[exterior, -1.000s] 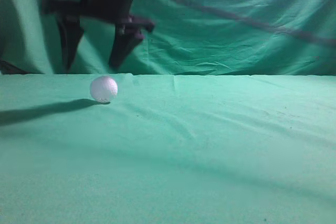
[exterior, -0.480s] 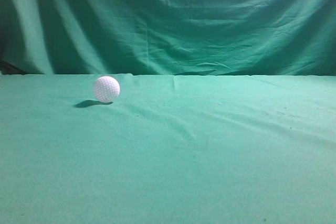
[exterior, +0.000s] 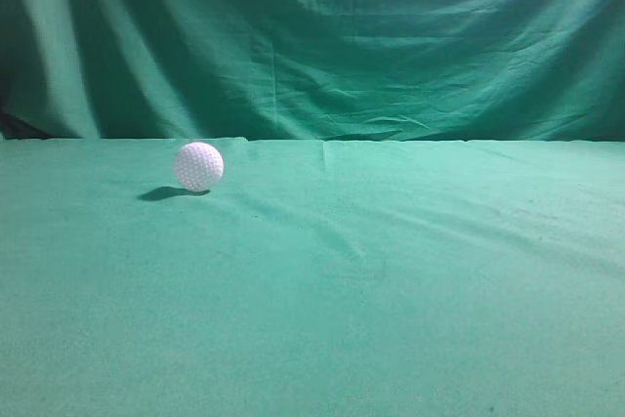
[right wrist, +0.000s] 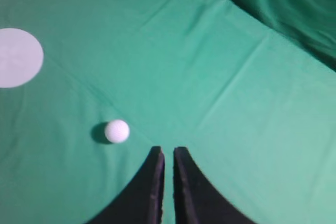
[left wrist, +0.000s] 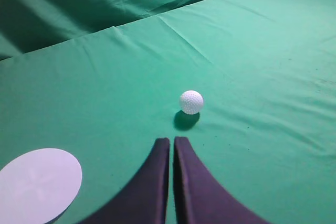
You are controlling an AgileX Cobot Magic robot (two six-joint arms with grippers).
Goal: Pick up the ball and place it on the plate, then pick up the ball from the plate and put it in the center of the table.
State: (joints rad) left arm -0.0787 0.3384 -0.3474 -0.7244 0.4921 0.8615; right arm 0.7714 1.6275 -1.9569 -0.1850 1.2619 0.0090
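Resting free on the table [exterior: 410,300], the ball [exterior: 198,166] sits left of centre toward the far edge; the plate [left wrist: 38,184] lies well apart and empty; left gripper [left wrist: 171,145] raised, fingers pressed nearly together, holding nothing; right gripper [right wrist: 168,156] likewise narrow and empty; ball judged light, hard, prone to roll; grip across its widest middle.

The ball [exterior: 198,166], small, white and dimpled like a golf ball, rests free on the green cloth surface [exterior: 391,300], casting a short shadow to its left in the exterior view. It lies left of the middle, toward the far edge. The plate [left wrist: 38,184], a flat white disc, lies on the surface, well apart from the ball and bare.
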